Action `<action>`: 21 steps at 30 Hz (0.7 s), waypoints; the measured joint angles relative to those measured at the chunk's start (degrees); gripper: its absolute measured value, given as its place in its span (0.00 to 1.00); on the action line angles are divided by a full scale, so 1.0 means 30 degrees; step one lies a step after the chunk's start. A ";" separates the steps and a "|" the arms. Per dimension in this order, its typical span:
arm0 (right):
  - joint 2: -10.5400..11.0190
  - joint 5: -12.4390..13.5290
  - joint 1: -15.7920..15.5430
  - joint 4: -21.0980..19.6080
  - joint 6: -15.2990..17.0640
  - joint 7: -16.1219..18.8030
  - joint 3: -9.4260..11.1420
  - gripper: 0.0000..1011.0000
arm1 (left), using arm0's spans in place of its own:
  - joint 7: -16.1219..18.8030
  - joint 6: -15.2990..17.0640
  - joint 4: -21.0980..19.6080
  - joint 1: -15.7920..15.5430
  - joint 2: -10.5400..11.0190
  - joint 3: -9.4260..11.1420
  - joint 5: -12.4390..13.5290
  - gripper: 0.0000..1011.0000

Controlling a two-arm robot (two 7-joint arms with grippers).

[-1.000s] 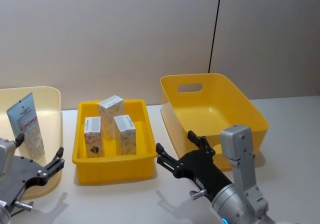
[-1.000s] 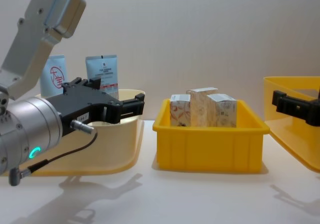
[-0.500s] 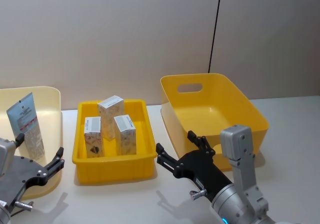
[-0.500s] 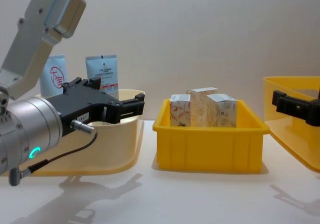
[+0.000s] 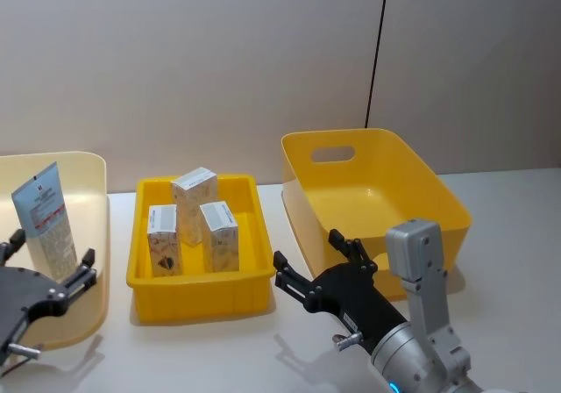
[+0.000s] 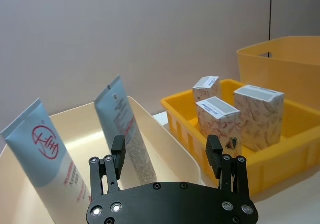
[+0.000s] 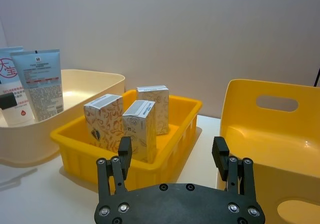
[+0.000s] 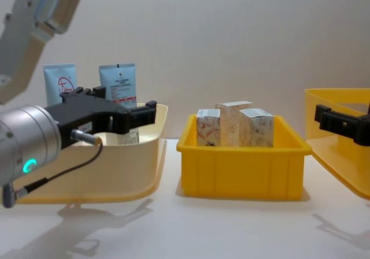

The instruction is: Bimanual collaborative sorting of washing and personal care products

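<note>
The left pincer (image 5: 48, 251) hangs low at the table's left end, just in front of the pale cream bin (image 5: 98, 235), fingers spread wide and gripping nothing. Two squeeze tubes stand in that bin, both clear of its far wall. From the left wrist camera, the white-and-blue tube with small print (image 6: 125, 129) sits left of centre, partly behind the left finger. The tube with the red round logo (image 6: 47, 154) stands off to one side of it. Each tube's long axis runs close to upright, tilted to the left, with the flat crimped end on top. A grasp would therefore likely close across the tube's body from the front or from above. The left arm is clearly the nearer one for either tube.

The right pincer (image 5: 308, 248) hovers over the table between the shallow yellow tray (image 5: 197, 286) and the deep yellow bin with a handle slot (image 5: 377, 191). It is likewise released and carries nothing. Three patterned cartons (image 5: 195, 191) stand upright in the tray, close together, ahead of this pincer and toward the robot's left. The right arm is nearer to them.
</note>
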 joint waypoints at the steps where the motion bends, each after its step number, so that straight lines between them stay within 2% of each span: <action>1: 0.0000 0.0000 0.0000 0.0000 -0.0001 0.0000 0.0000 0.99 | -0.0026 0.0059 -0.0011 0.0000 -0.0024 -0.0098 -0.0131 0.99; 8: -0.0001 0.0001 0.0000 0.0000 0.0000 0.0000 0.0000 0.99 | -0.0331 0.0716 0.0049 -0.0179 -0.0249 -0.0925 -0.1328 0.99; 13: 0.0000 0.0001 0.0000 0.0000 0.0001 0.0000 0.0000 0.99 | -0.0782 0.1338 0.0538 -0.0675 -0.0491 -0.1570 -0.2317 0.99; 21: 0.0000 0.0000 0.0001 0.0000 0.0000 0.0000 0.0000 0.99 | -0.1700 0.1862 0.1434 -0.1374 -0.0720 -0.2027 -0.3312 0.99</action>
